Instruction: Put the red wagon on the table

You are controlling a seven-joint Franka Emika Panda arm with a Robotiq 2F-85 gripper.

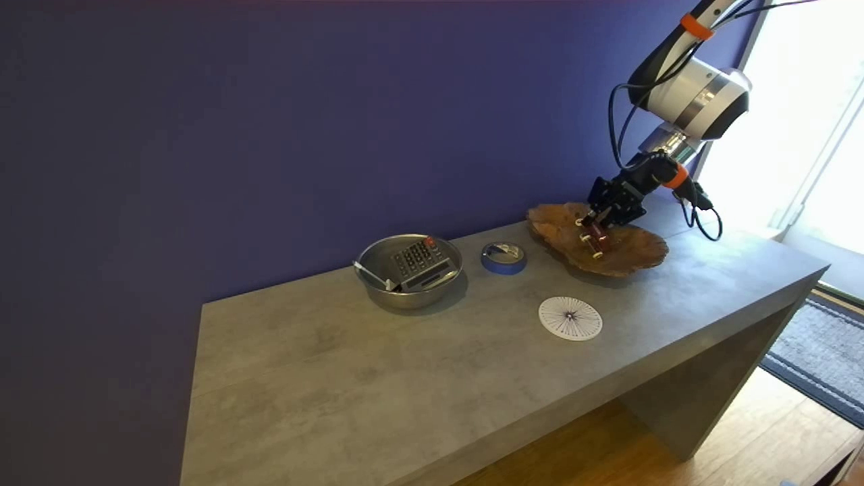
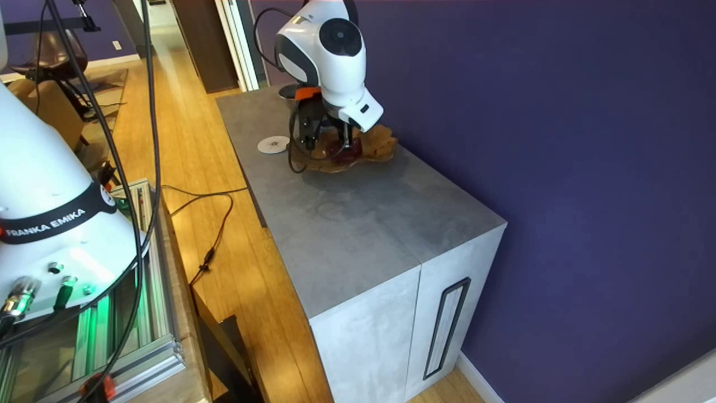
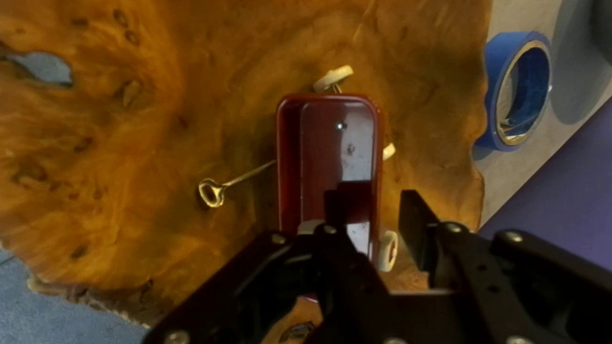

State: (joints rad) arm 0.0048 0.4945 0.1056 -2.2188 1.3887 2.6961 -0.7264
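TEXT | "FRANKA EMIKA" point(image 2: 46, 223) | black band point(image 2: 60, 216) on white robot arm point(image 2: 42, 162) | in an exterior view

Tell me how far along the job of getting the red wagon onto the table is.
Done: the hand is in position at the red wagon, which sits in the wooden dish. Under way: the grasp, apparently; the open fingers look set astride the wagon's side, not closed on it. Left: gripping, lifting the wagon clear of the dish and setting it on the table.

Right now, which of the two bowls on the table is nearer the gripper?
The shallow brown wooden bowl, beneath the gripper, with the red wagon in it; the metal bowl, holding a calculator, stands farther off.
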